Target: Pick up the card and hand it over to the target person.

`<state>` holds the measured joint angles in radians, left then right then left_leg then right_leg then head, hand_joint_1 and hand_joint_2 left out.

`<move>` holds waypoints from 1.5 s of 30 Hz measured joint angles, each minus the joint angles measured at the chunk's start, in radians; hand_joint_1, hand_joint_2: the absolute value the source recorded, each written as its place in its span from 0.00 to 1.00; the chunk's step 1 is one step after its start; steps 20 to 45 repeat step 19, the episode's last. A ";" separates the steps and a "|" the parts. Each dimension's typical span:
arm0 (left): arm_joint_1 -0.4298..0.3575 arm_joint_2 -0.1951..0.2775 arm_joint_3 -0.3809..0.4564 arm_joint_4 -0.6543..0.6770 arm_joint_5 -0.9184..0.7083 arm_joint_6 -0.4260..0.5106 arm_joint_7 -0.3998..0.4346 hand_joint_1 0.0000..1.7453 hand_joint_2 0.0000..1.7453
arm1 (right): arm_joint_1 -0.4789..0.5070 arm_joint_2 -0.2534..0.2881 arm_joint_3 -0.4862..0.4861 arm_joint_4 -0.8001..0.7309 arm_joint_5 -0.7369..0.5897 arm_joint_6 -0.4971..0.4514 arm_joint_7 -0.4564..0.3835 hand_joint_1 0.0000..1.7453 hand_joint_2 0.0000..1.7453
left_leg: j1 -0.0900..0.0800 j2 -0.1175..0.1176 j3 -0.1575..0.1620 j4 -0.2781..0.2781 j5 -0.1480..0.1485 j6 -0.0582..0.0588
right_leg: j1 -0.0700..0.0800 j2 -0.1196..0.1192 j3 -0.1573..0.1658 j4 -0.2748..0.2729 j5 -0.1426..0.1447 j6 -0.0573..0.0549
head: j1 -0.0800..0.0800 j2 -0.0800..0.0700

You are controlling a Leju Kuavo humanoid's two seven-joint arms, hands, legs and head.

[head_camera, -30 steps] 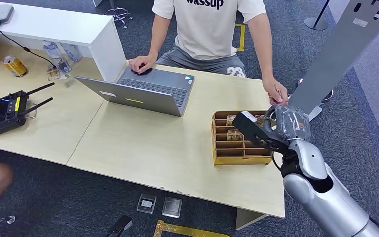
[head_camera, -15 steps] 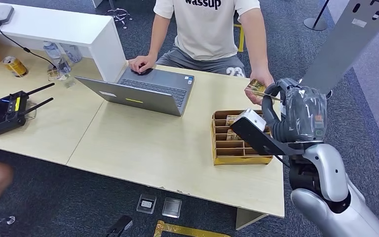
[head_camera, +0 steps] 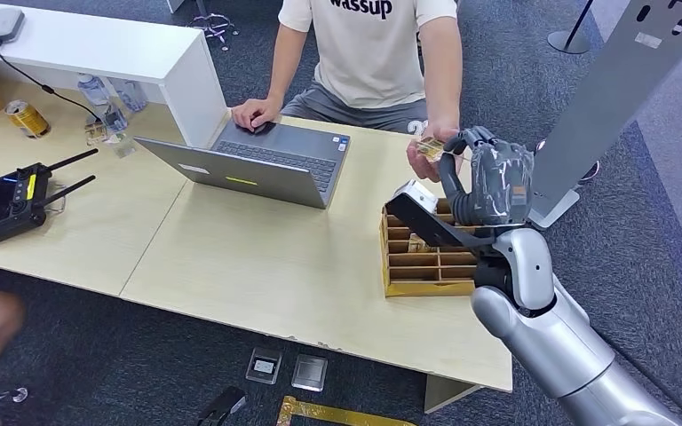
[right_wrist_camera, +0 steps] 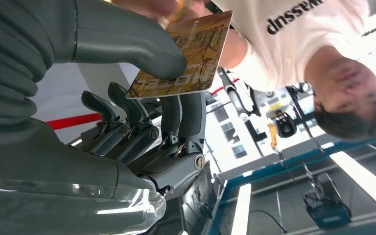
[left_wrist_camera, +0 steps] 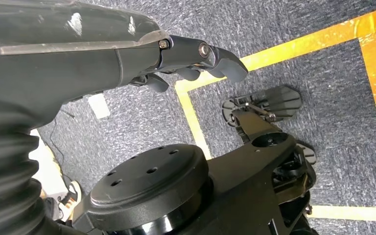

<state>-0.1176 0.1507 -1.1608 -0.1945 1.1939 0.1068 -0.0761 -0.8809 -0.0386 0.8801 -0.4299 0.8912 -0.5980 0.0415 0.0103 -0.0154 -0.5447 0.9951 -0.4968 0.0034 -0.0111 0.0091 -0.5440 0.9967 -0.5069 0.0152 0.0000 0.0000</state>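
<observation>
Holding the thin brown-and-gold printed card (right_wrist_camera: pixel 186 56) out over the far edge of the pale wooden surface (head_camera: pixel 257 257), our right hand (head_camera: pixel 484 182) has it pinched between the thick grey thumb and the darker fingers (right_wrist_camera: pixel 176 122), leaving most of the card's face free. We judge that this grip is meant to give the seated person in the white T-shirt (head_camera: pixel 368 53) a clear edge to take. That person's hand (head_camera: pixel 428 151) is raised to the card and appears to touch its far end, so the handover looks nearly complete; the release is what remains. Our arm reaches above the open brown cardboard divider box (head_camera: pixel 417 257), where more cards stand in slots. Our left hand (left_wrist_camera: pixel 196 58) hangs low over the grey carpet (left_wrist_camera: pixel 323 73), fingers curled inward and holding nothing, well away from the exchange.
</observation>
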 joint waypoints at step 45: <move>0.004 0.005 0.040 -0.003 0.045 0.030 0.021 0.00 0.00 | 0.118 -0.004 -0.264 -0.173 -0.481 -0.006 -0.270 0.00 1.00 | 0.000 -0.002 -0.002 0.001 0.000 0.000 | 0.000 -0.002 -0.002 0.001 -0.001 0.000 | 0.000 0.000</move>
